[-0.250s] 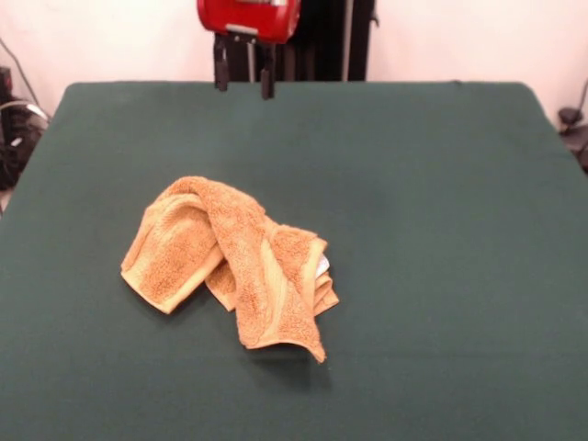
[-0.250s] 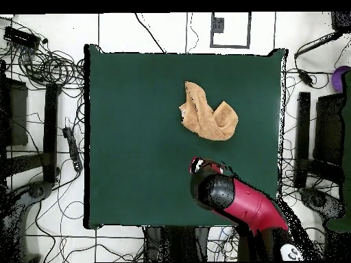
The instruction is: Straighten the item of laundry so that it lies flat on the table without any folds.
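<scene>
Front view, gripper (image 1: 243,78) jaws parted, empty, above table (image 1: 441,184), towel (image 1: 234,262) crumpled.

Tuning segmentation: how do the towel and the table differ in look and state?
The towel is orange-tan; the table is dark green. The towel lies crumpled with folds; the table top is flat. The towel is small; the table is far bigger. Both look cloth-like.

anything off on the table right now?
Only the towel: it lies crumpled and folded over itself on the table, a white tag poking out at one edge. The gripper hangs above the table, apart from the towel, fingers apart and empty.
</scene>
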{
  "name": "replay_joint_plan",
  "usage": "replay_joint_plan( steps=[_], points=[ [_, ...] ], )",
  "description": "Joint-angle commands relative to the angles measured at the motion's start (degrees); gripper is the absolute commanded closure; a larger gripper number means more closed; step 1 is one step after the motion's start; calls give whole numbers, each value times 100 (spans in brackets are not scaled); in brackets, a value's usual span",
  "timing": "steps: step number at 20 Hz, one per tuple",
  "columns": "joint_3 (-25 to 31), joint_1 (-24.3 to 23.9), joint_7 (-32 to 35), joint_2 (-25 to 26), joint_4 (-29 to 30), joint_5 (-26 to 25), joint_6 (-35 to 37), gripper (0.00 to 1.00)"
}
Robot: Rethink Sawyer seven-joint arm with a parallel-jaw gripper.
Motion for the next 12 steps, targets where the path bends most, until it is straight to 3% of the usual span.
replay_joint_plan(
  steps=[1,3,6,7,12],
  points=[
    [1009,38,1441,204,858,307,-453,0],
    [869,80,1506,86,1137,210,-531,0],
    [1073,-321,1657,89,1912,-15,-1144,0],
    [910,-295,1651,68,2053,-141,-1283,0],
    [844,-784,1731,500,2785,-761,-2422,0]
  ],
)
